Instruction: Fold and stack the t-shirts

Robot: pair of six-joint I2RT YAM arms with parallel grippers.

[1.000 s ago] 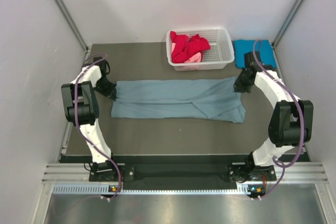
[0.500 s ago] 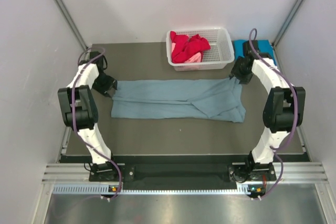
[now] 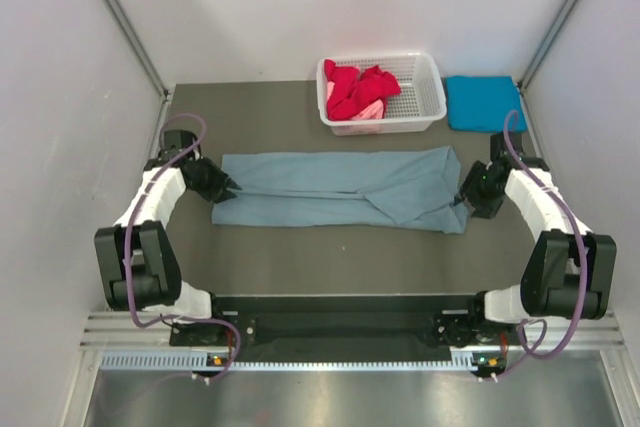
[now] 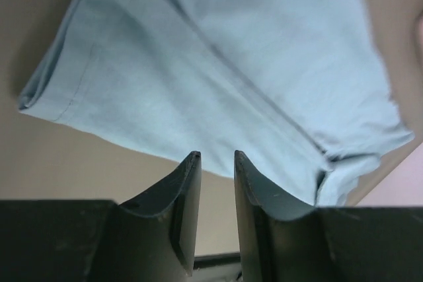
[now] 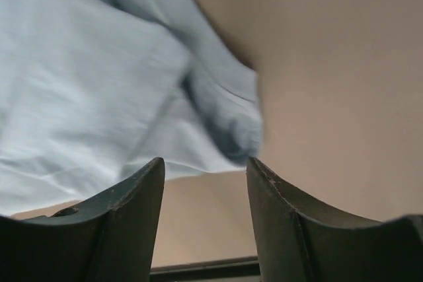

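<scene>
A large grey-blue t-shirt [image 3: 340,190] lies on the table, folded into a long band running left to right. My left gripper [image 3: 228,190] is at its left end, low over the table. In the left wrist view the left gripper [image 4: 217,156] has a narrow gap with nothing in it, and the grey-blue t-shirt [image 4: 218,64] lies just beyond the tips. My right gripper [image 3: 466,197] is at the shirt's near right corner. In its own view the right gripper [image 5: 205,163] stands partly open and empty, just short of the grey-blue cloth [image 5: 99,97]. A turquoise t-shirt [image 3: 484,103] lies folded at the back right.
A white lattice basket [image 3: 425,97] stands at the back centre. It holds a crumpled red t-shirt [image 3: 358,87] with a pink one [image 3: 370,110] under it. Grey walls close in on the left and right of the table.
Both grippers opened and let go of the grey-blue t-shirt's ends. The right arm then drew toward the near side, down from beside the turquoise t-shirt.
</scene>
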